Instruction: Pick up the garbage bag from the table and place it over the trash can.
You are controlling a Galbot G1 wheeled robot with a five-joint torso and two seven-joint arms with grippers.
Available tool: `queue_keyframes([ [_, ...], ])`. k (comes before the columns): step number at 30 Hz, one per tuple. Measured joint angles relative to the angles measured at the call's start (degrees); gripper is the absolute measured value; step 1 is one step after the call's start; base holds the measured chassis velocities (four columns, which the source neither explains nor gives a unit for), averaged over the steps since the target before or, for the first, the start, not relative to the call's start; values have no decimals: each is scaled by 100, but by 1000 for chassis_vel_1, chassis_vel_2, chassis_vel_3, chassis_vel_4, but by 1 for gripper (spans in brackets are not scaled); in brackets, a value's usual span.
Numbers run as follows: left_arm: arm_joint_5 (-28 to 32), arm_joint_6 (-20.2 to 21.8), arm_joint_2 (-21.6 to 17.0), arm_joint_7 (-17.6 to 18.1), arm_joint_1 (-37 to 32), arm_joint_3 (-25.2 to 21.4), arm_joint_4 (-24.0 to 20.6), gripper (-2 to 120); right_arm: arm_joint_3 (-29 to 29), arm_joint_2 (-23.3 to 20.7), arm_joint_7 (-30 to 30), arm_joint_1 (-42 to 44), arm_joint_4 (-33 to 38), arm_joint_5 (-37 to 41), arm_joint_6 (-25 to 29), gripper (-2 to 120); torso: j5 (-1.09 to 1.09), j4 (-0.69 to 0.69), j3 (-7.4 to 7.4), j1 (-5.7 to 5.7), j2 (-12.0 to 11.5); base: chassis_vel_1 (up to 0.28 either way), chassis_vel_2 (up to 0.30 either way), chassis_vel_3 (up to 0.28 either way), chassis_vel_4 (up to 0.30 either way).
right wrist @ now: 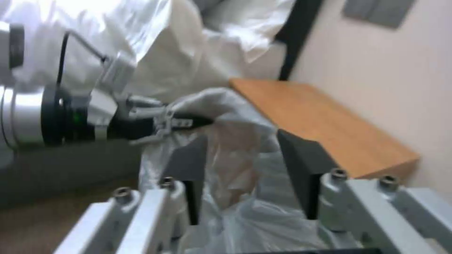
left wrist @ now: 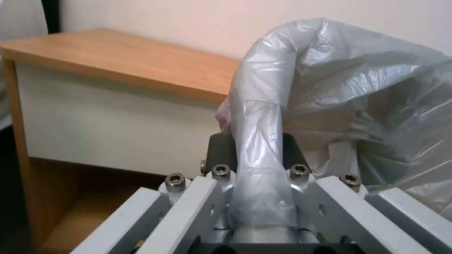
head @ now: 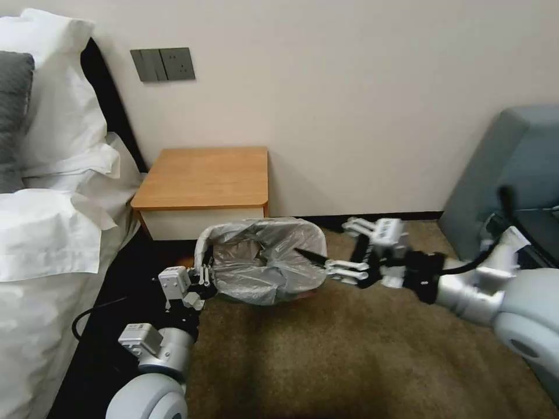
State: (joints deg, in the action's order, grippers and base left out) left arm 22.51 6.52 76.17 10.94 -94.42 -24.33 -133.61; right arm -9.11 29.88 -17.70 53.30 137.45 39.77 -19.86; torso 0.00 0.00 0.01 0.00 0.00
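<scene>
**No readable text in any view**

No lettering, brand, number or sign can be read on anything pictured. The grey wall plate with switches and a socket (head: 162, 64) has plain faces. The small wooden nightstand with an orange-brown top (head: 204, 177) carries no label, nor does the thin crinkly translucent grey plastic bag (head: 265, 262), which is unprinted where it passes between the left gripper's fingers (left wrist: 221, 150). The metal links behind those fingers show bare screw heads and no markings. A small green light on the left arm's wrist (right wrist: 75, 116) is not legible as a sign.
</scene>
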Motion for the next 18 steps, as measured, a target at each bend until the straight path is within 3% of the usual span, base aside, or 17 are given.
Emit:
queue_keyframes([
  [2,-92,2,-6,1,14,7,0,6,1255,302,-28,-1076,-245,-504,-162,26,0,1,0,0,0,0,0,0,0],
  [4,-111,2,-12,-2,17,7,0,6,1436,356,-41,-1228,-293,-595,-184,26,-2,1,0,0,0,0,0,0,0],
  [6,-246,0,-43,-62,22,8,0,6,2248,701,-291,-1961,-693,-1128,-267,13,1,1,0,0,0,0,0,0,0],
  [10,-511,-76,-57,-171,27,6,1,6,2883,976,-574,-2643,-1073,-1562,-567,0,-1,0,0,0,0,0,0,0,0],
  [18,-660,-138,-57,-277,44,-3,13,6,3650,1500,-873,-3403,-1790,-2250,-744,0,-1,-1,0,0,0,0,0,0,0],
])
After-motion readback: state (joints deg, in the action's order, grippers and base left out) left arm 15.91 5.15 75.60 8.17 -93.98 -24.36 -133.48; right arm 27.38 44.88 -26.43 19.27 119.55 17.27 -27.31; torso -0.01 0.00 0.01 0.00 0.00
